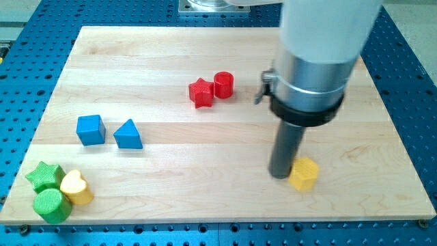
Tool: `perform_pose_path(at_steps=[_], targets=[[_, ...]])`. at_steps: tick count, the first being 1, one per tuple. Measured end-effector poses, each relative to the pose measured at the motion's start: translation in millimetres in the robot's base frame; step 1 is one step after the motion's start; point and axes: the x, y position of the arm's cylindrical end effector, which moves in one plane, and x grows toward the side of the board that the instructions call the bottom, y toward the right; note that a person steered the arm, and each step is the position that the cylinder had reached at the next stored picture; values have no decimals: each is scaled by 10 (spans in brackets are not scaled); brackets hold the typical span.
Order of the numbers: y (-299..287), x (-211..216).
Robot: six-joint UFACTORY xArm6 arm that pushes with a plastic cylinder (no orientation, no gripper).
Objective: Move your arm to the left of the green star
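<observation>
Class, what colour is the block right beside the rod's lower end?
Yellow: the yellow block touches my tip, shown in the camera view.

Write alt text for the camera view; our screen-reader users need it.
My tip rests against a yellow block on the wooden board's right, far from the green star clustered with a yellow heart and green cylinder at bottom left.

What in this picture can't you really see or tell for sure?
- My tip: camera view; whether it touches the yellow block cannot be told.
- Arm above the rod: cut off by the view's top.
- Green star: its lower points are hidden by the green cylinder and yellow heart.
</observation>
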Motion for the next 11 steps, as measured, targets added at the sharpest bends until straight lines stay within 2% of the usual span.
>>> perform_pose_path(at_steps=[1,2,3,4,5,6,7,8,11], targets=[[433,2],[395,98],[-258,191],[-907,489],[-1321,637],[-1470,645],[-1593,339],[-1919,-230],[-3850,-204]])
